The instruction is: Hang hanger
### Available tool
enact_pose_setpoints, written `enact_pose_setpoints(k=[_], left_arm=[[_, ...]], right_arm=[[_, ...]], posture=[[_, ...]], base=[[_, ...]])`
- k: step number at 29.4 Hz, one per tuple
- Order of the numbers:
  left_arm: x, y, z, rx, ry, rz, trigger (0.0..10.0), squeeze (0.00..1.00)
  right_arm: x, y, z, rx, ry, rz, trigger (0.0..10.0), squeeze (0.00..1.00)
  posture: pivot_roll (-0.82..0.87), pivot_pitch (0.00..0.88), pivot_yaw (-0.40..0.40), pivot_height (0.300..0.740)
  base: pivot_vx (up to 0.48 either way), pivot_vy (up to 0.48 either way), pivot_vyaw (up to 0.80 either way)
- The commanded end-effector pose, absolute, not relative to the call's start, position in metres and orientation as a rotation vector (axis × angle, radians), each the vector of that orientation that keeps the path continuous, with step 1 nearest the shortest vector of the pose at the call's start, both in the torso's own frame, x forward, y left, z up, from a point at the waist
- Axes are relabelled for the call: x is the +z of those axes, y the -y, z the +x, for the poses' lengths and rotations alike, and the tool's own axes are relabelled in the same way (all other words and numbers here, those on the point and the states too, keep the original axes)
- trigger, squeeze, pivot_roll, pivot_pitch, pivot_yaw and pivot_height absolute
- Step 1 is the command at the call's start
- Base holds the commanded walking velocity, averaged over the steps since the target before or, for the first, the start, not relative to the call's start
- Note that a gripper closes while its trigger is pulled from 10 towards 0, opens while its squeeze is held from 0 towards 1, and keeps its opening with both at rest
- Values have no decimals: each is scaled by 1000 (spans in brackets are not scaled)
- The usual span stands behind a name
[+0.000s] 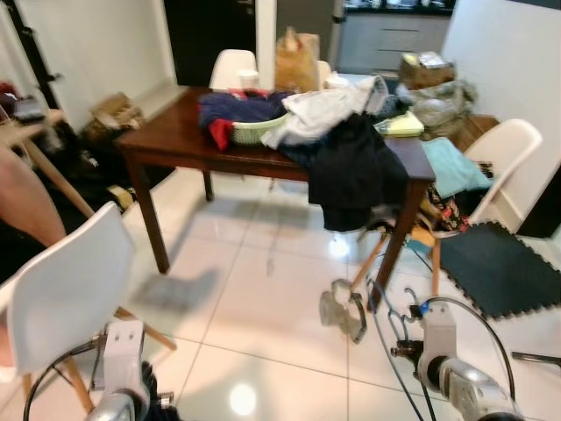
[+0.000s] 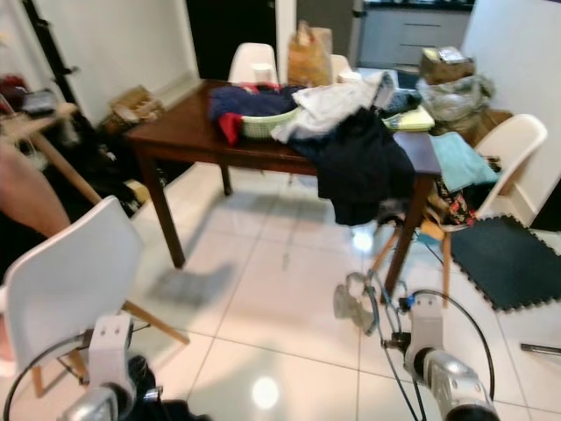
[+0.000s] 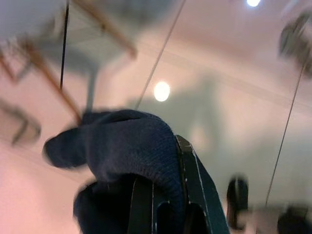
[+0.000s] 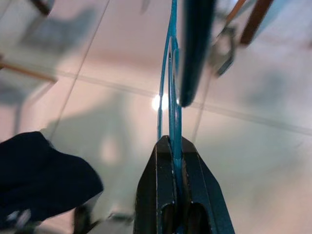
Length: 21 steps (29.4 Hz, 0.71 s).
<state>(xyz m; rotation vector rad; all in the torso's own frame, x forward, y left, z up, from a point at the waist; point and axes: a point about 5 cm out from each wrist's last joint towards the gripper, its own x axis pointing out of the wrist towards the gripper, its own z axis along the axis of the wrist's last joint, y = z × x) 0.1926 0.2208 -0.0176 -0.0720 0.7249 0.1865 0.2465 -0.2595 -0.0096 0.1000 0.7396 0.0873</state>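
Gripping a blue wire hanger (image 4: 171, 97) low over the tiled floor (image 1: 263, 289), the right gripper (image 4: 174, 161) is clamped on it. Left gripper (image 3: 163, 195) pinches dark blue cloth (image 3: 122, 156). Ahead stands a clothes-heaped table (image 1: 175, 140).

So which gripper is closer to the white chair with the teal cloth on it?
The right gripper, shut on a blue wire hanger, is low on the chair's side. The left gripper, shut on dark blue cloth, is on the far side.
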Motion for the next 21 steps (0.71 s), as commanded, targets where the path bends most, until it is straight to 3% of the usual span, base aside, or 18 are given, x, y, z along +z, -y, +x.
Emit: enact_pose_setpoints(k=[1, 5, 12, 21], left_arm=[[-20, -218, 192, 180, -735, -76, 10000, 0], [-38, -210, 175, 119, -684, -35, 10000, 0], [-69, -223, 148, 144, -800, 15, 10000, 0], [-74, -226, 142, 145, -806, 10, 10000, 0]], right_arm=[[-15, 257, 241, 97, -757, 143, 10000, 0], [-11, 262, 243, 72, -665, 131, 10000, 0], [-11, 262, 239, 102, -632, 133, 10000, 0], [-13, 264, 236, 109, -623, 144, 10000, 0]], posture=[[-34, 0, -36, 740], [-33, 0, -41, 740], [-37, 0, -40, 740], [-38, 0, -40, 740]], base=[[0, 0, 0], [0, 0, 0], [0, 0, -800], [0, 0, -800]])
